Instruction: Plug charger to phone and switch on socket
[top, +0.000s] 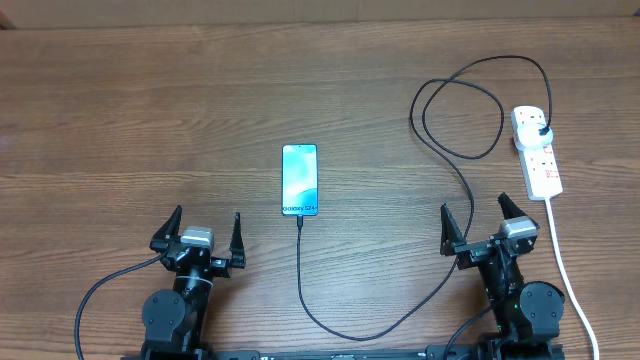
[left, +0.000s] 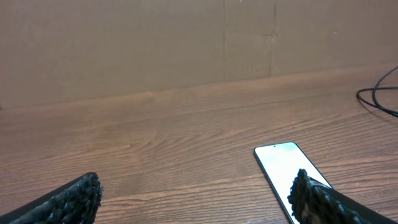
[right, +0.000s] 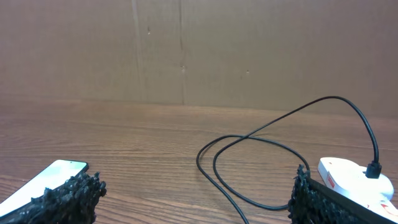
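**Both pincers wide open, phone and socket lying on the desk**

The left pincer (top: 207, 216) was held raised at the near edge of the wooden desk (top: 120, 120), its jaws spread wide and holding nothing. The right pincer (top: 473, 206) sat likewise at the near edge on the other side, jaws also spread wide and empty. Neither touched any of the things.

The phone (top: 299, 180) lay flat and face up near the middle of the desk, between the two arms and a little beyond them, its screen lit blue-teal. In the left wrist view it showed just past the right-hand finger (left: 323, 202).

The charger (top: 300, 270) met the phone's near short edge with its tip. Whether the tip was fully seated could not be told. From there the cable ran toward the near edge, curved right, passed up beside the right pincer, made a loose loop and ended at a black plug (top: 543, 133).

That plug stood in the far end of the socket (top: 541, 168), which lay at the right side of the desk, beyond the right pincer. Its white cord (top: 565, 270) trailed toward the near edge. The position of its switches could not be made out.
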